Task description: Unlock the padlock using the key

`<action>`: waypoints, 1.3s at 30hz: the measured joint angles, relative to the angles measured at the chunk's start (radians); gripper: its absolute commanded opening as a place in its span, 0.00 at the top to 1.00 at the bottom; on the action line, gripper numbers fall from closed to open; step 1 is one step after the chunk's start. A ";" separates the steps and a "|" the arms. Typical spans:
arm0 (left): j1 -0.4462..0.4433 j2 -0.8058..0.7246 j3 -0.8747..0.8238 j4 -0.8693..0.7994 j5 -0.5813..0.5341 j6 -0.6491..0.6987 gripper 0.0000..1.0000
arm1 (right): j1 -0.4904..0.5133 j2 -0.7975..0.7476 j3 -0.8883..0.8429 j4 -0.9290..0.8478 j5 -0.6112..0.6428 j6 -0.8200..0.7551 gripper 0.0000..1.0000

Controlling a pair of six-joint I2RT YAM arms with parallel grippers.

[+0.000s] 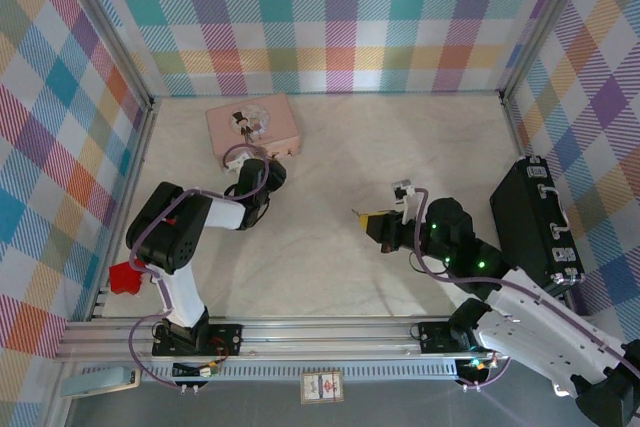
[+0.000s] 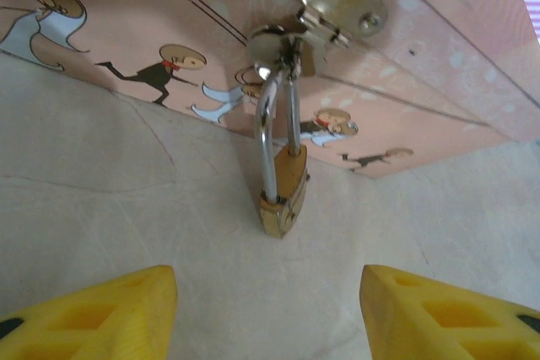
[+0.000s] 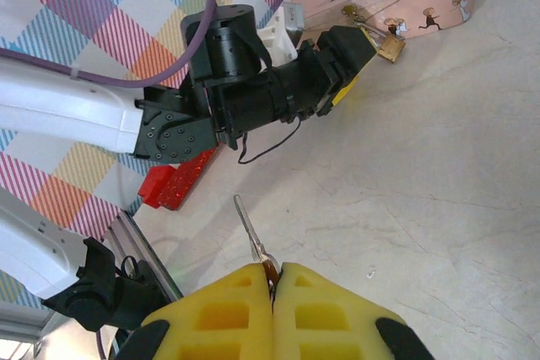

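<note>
Padlock [image 2: 283, 196] on pink cartoon-printed case [image 2: 169, 6]

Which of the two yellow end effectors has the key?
The right end effector: it is clamped shut on the key. The left end effector stands open, empty, facing the padlock.

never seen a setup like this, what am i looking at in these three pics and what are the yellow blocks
These are two robot arms bolted at the near edge of a table. One picture looks down from above; the other two come from a camera on each wrist, so the yellow blocks are a gripper's own fingers. On the table lies a pink picture case with a small brass padlock hanging from its clasp, and a black case at the right. The left gripper is open, facing the padlock, holding nothing. The right gripper is shut on a thin key.
</note>
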 measured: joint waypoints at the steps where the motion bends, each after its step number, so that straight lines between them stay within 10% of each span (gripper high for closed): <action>1: 0.000 0.008 0.008 0.006 -0.005 -0.005 0.44 | 0.000 -0.011 -0.006 -0.002 0.000 -0.001 1.00; 39: 0.027 0.150 0.243 -0.165 -0.018 -0.093 0.98 | 0.000 -0.109 -0.025 -0.091 0.050 -0.052 1.00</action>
